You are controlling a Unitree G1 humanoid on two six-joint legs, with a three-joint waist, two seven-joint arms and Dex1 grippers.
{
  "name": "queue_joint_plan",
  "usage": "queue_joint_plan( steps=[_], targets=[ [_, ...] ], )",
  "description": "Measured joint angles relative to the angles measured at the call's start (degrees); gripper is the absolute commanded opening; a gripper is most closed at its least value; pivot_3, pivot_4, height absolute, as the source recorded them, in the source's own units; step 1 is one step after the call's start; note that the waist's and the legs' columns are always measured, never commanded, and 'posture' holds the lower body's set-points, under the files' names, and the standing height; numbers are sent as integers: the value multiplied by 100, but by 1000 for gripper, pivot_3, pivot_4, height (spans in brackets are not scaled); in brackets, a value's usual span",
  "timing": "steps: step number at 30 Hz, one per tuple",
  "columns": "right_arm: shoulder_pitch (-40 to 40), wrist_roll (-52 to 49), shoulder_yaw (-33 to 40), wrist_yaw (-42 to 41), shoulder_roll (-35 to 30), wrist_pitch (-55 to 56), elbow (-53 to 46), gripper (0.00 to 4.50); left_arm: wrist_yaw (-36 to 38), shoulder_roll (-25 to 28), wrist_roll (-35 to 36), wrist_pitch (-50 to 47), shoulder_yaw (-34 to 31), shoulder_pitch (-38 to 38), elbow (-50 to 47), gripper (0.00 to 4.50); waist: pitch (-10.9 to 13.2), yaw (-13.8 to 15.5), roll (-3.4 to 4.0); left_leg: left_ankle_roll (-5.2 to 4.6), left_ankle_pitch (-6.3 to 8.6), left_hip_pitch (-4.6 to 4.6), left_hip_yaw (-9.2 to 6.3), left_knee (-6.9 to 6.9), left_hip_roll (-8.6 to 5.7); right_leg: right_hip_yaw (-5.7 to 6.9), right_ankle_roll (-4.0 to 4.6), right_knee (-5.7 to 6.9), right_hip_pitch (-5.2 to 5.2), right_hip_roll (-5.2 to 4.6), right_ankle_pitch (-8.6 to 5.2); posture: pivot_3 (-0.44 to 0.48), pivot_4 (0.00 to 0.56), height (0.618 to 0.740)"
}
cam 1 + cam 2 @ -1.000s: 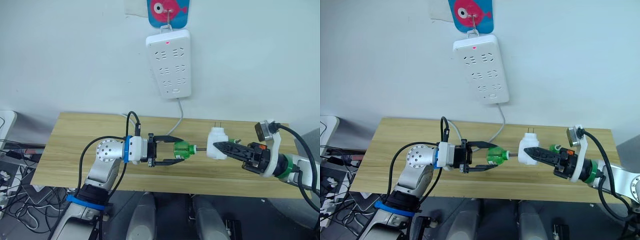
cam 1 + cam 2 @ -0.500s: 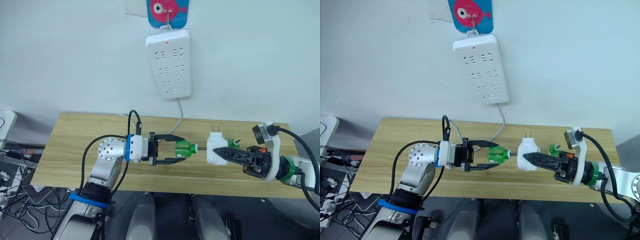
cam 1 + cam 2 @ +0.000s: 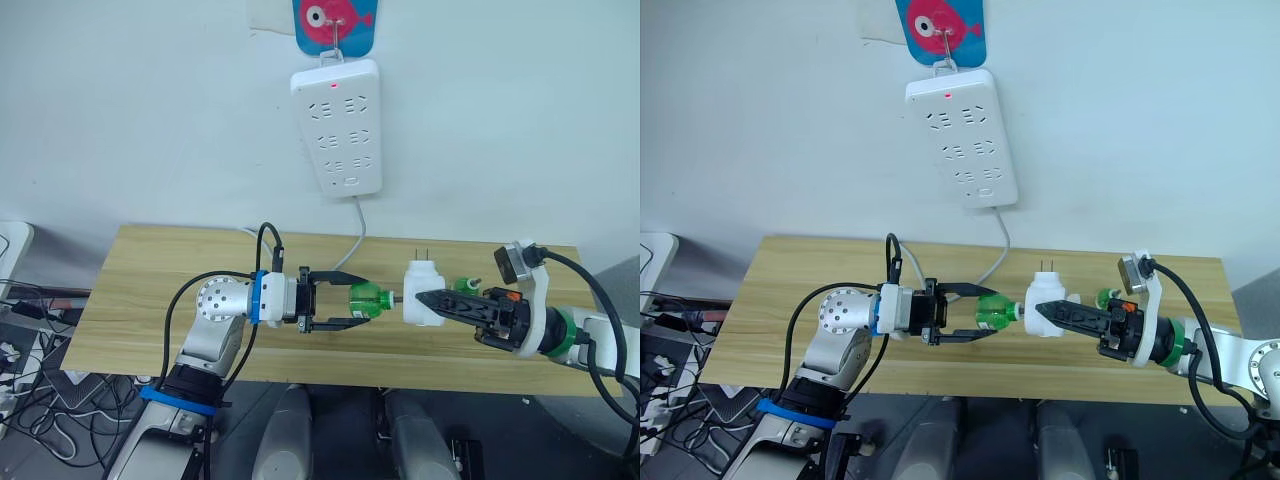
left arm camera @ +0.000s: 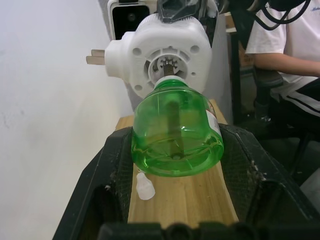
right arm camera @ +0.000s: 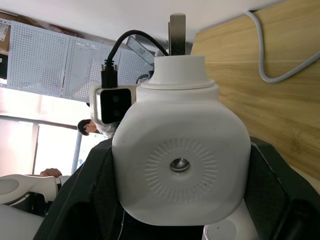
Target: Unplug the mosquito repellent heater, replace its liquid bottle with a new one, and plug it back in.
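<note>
Closing in now: the right gripper (image 3: 432,299) has carried the small white rounded plastic mosquito repellent heater (image 3: 420,294) leftward, and its socket now nears the neck of the clear green liquid bottle (image 3: 370,299), where a second ago a wider gap showed between them. Both black fingers are clamped on the heater's sides, prongs pointing up toward the wall. Opposite, the left gripper (image 3: 340,300) pinches the green bottle across its belly, wick aimed straight into the heater's ribbed socket (image 4: 170,65). All of this hangs well above the light wooden table (image 3: 150,290). To the right of the heater lies a second green bottle (image 3: 465,285). On the wall above hangs the long white power strip (image 3: 338,125), red light glowing. That heater looks light, hard and smooth, so it could twist in the fingers; a grip on the flat flanks seems best. The thin-walled bottle wants a gentle squeeze.
</note>
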State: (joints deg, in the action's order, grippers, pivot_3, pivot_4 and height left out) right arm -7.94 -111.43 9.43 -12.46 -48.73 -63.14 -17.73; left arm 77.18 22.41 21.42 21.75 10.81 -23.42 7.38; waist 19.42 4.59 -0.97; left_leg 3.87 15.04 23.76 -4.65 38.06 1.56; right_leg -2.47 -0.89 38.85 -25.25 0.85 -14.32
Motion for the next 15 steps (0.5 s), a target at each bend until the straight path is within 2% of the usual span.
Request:
queue_joint_plan(
  steps=[15],
  targets=[
    [-172,-1,-95,56,-53,-85,98,2954,-23,-58,-14,-6,-11,-46,53,2225,0,0,0,0,0,0,0,2,0,1,1,2,0,0,1,225,304,740]
  ],
)
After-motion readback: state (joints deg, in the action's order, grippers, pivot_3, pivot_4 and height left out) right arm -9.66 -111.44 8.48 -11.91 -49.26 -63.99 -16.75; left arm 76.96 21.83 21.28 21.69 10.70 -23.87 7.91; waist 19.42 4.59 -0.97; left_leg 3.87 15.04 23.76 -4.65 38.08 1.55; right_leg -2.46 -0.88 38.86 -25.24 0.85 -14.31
